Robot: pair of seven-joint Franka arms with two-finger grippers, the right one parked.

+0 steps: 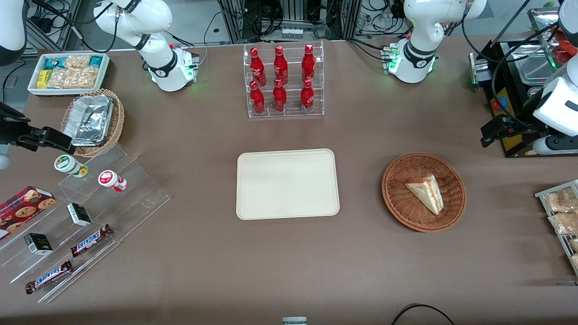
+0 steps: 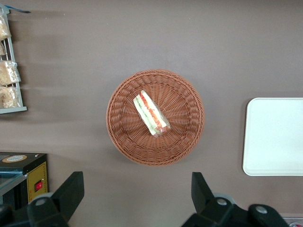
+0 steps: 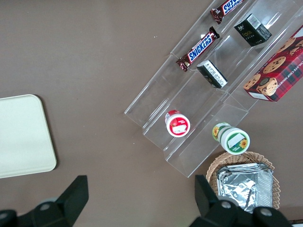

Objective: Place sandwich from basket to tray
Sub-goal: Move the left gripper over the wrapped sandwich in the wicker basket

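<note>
The sandwich [image 1: 426,193] [image 2: 151,113], a pale wedge with red and green filling, lies in the round reddish-brown basket [image 1: 393,198] [image 2: 118,130]. Beside the basket, toward the middle of the table, sits the flat cream tray [image 1: 287,183] [image 2: 274,137] with nothing on it. My gripper [image 1: 487,135] [image 2: 136,191] hangs high over the table at the working arm's end, farther from the front camera than the basket. It is open, its dark fingers [image 2: 71,189] are spread wide, and nothing is between them.
A clear rack of red bottles [image 1: 282,81] stands farther back than the tray. A black appliance [image 1: 510,90] and a wire rack of snack packets [image 1: 562,212] flank the basket. Toward the parked arm's end are a stepped acrylic shelf [image 1: 81,212] and a tan basket of foil trays [image 1: 92,119].
</note>
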